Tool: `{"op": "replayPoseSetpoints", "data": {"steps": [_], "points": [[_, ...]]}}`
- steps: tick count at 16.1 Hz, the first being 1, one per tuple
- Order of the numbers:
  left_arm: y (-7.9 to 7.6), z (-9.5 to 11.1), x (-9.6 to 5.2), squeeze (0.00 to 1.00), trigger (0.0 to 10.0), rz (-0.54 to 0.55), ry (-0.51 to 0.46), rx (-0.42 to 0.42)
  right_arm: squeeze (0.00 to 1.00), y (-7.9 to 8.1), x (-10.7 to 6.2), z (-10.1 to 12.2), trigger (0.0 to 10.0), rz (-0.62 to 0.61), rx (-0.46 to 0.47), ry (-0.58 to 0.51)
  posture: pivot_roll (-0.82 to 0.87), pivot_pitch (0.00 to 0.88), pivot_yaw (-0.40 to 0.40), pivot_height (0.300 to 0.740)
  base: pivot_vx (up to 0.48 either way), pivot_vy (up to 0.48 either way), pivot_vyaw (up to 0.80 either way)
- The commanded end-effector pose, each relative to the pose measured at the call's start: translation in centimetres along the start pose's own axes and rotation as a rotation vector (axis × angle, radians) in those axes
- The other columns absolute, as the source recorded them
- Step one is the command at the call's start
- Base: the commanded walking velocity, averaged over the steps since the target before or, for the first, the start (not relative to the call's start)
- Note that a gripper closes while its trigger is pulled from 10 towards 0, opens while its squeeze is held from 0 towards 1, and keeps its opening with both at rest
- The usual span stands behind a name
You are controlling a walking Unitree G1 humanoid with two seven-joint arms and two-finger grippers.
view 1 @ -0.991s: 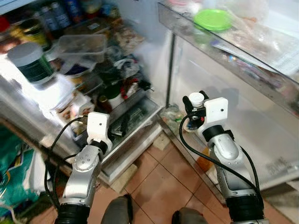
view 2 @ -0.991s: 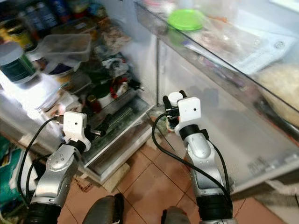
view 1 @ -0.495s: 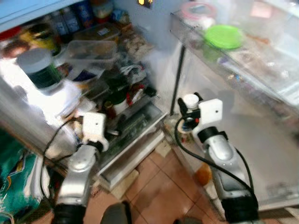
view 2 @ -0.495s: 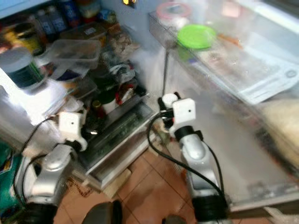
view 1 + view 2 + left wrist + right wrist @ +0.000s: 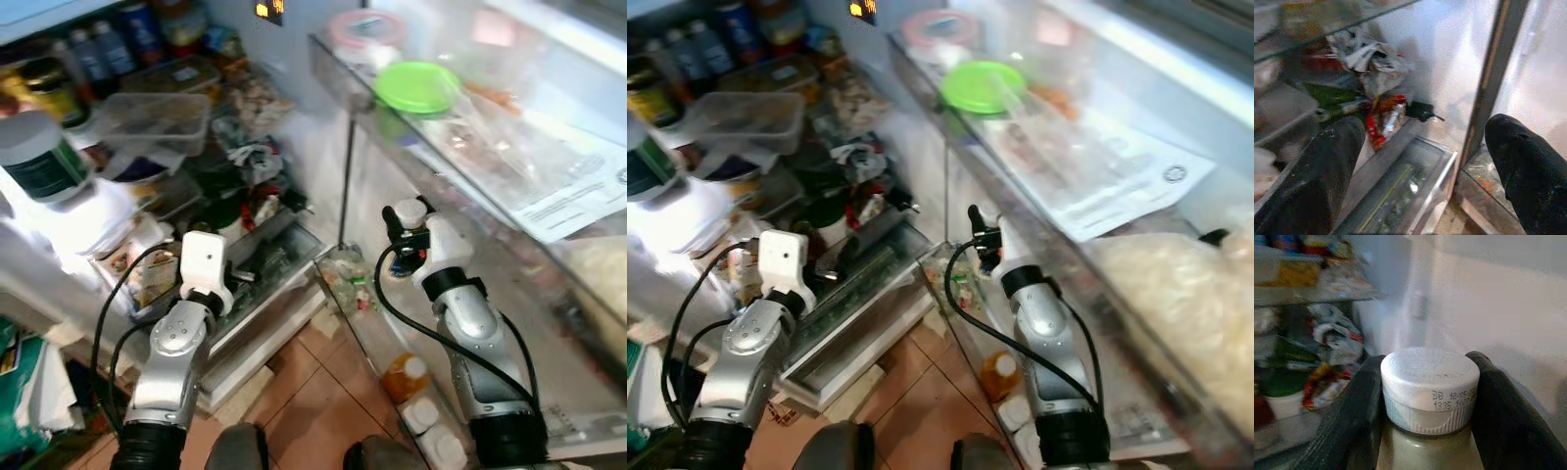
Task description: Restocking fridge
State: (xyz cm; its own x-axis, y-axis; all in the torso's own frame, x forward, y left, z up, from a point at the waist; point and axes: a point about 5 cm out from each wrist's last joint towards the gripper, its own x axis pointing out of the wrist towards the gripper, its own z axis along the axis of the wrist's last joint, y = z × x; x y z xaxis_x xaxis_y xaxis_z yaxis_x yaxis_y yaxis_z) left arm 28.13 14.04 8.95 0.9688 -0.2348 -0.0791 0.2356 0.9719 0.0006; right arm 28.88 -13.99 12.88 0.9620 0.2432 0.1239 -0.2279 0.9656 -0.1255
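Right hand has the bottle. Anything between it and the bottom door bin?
Partly. The right hand grips the white-capped bottle above the bottom door bin. The bin already holds an orange bottle, white-capped ones, and packets at the hinge end. A gap between them looks free.

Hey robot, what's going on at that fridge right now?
Right gripper shut on white-capped bottle, beside the door shelf. Left gripper open, empty, facing the crowded fridge shelves.

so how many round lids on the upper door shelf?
2. A green lid on the door shelf, and a pink lid just beyond it, nearer the hinge. More may be hidden.
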Motion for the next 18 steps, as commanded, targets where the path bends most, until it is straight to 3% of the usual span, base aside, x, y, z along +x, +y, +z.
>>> {"op": "replayPoseSetpoints", "data": {"steps": [1, 5, 7, 13, 18], "points": [[0.0, -0.3, -0.1, 0.0, 10.0, 0.003, 0.02, 0.011, 0.0, -0.2, 0.2, 0.8, 10.0, -0.011, -0.009, -0.042, 0.02, 0.097, 0.026, 0.74, 0.0, 0.0, 0.0], [0.3, -0.6, -0.3, 0.0, 10.0, 0.022, 0.039, 0.019, 0.0, -1.2, 0.4, 0.7, 10.0, -0.099, -0.067, -0.03, 0.03, 0.103, 0.027, 0.74, 0.0, 0.0, 0.0], [0.3, -0.6, -0.5, 0.0, 10.0, 0.014, 0.039, 0.02, 0.0, -1.8, 0.6, 0.7, 10.0, -0.143, -0.055, -0.026, 0.03, 0.107, 0.028, 0.74, 0.0, 0.0, 0.0], [0.0, -0.5, -0.6, 0.0, 10.0, -0.007, 0.034, 0.012, 0.0, -1.8, 0.4, 0.6, 10.0, -0.145, -0.069, -0.02, 0.03, 0.116, 0.033, 0.74, 0.0, 0.0, 0.0], [0.3, -0.5, -0.4, 0.0, 10.0, 0.009, 0.04, 0.01, 0.0, -1.7, 0.4, 0.5, 10.0, -0.142, -0.065, -0.018, 0.02, 0.113, 0.035, 0.74, 0.0, -0.318, 0.0]]}}
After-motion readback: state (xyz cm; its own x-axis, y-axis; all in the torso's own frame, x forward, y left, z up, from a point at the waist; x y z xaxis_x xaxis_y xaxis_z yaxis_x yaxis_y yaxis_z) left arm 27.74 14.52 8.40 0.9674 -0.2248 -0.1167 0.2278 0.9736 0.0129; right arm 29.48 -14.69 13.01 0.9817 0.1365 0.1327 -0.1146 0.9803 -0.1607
